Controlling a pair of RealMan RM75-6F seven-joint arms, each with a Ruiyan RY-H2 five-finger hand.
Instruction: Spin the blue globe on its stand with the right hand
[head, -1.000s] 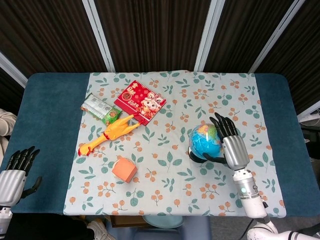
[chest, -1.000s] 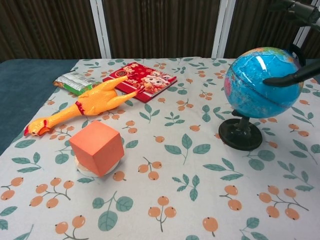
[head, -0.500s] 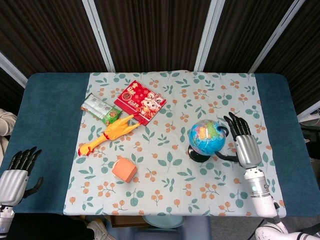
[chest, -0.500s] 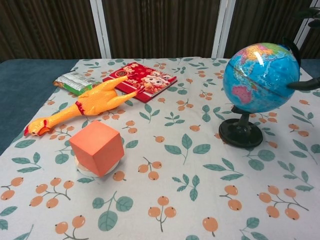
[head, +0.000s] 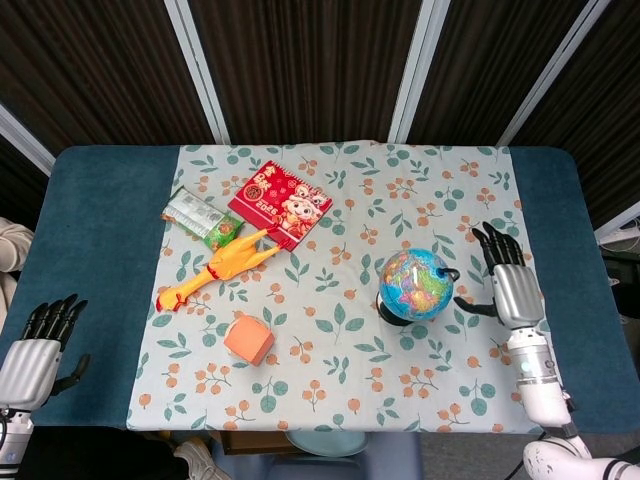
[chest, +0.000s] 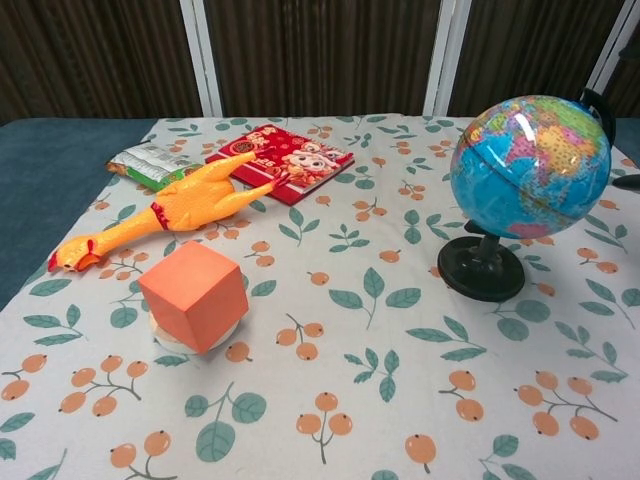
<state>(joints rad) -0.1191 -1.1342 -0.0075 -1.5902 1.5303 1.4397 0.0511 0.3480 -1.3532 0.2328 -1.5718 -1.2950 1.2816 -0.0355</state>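
Note:
The blue globe (head: 416, 285) stands upright on its black round stand (chest: 481, 272) at the right of the flowered cloth; it also fills the right of the chest view as the globe (chest: 529, 166). My right hand (head: 507, 281) is open to the right of the globe, fingers straight and apart, with a clear gap between thumb and ball. Only a dark thumb tip (chest: 627, 182) shows in the chest view. My left hand (head: 38, 347) is open over the table's front left edge, holding nothing.
A yellow rubber chicken (head: 218, 267), a red booklet (head: 279, 201) and a green snack packet (head: 203, 219) lie at the back left of the cloth. An orange cube (head: 249, 340) sits on a white disc near the front.
My right hand has drawn away to the right, off the globe. The globe's face has turned, showing different colours. The left hand barely shifted.

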